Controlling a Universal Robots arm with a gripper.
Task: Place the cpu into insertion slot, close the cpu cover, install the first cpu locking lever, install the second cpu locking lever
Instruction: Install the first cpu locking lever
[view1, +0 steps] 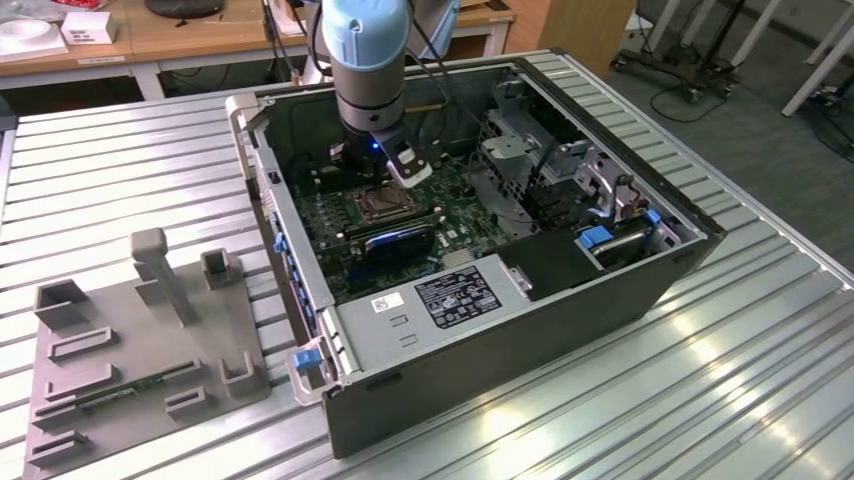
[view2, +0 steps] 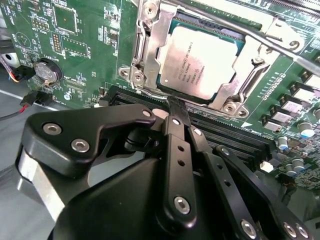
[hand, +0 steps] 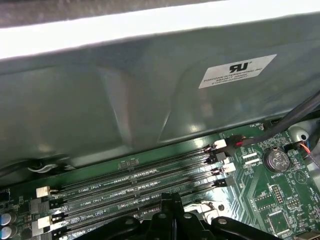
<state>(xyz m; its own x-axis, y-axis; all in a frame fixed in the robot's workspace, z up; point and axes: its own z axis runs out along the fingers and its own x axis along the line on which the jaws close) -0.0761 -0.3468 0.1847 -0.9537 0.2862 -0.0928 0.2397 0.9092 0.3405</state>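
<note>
The cpu (view2: 197, 62), a square chip with a silvery-tan top, lies flat in the socket on the green motherboard. The cpu cover (view2: 149, 50), a silver frame, lies down around it, and the chip shows through its window. A thin metal lever rod (view2: 235, 27) runs along one side of the socket. My gripper (view2: 173, 104) is shut with nothing in it, and its tip is right at the socket's edge beside the memory slots. In the exterior view the gripper (view1: 407, 175) hangs inside the open computer case just above the socket (view1: 378, 205).
Black memory slots (hand: 150, 175) run next to the socket, below the grey case wall (hand: 150, 100). A coin battery (view2: 45, 70) and thin cables sit on the board. A power supply (view1: 454, 295) and drive cages crowd the case. A grey fixture (view1: 134, 330) stands on the slatted table.
</note>
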